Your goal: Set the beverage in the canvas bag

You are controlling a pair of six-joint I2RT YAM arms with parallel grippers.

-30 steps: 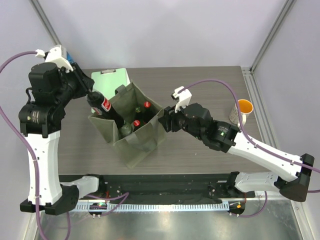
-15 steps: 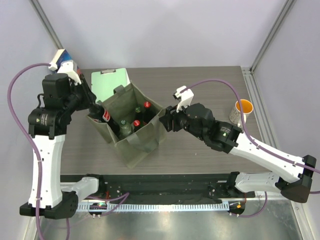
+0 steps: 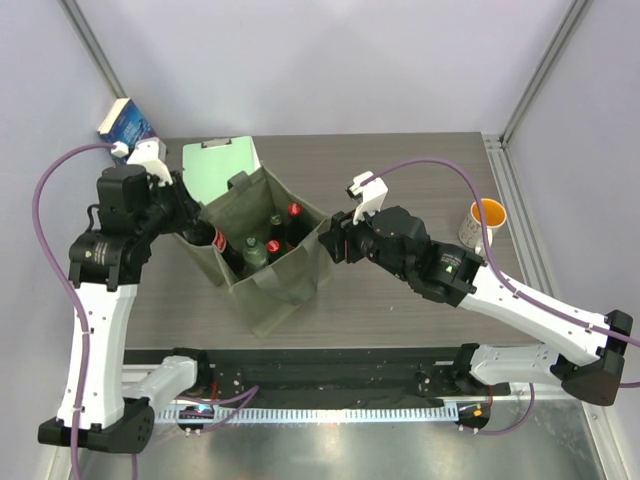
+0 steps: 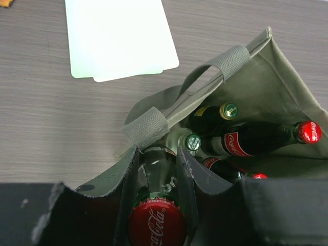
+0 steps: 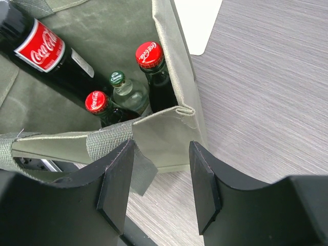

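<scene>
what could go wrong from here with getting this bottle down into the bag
1. The cola bottle in the left tool sits tilted at the rim beside the strap handle; it might snag there or knock the bottles inside.
2. The right tool is open at the canvas bag corner, not clamping it, so the soft bag may shift or sag.
</scene>
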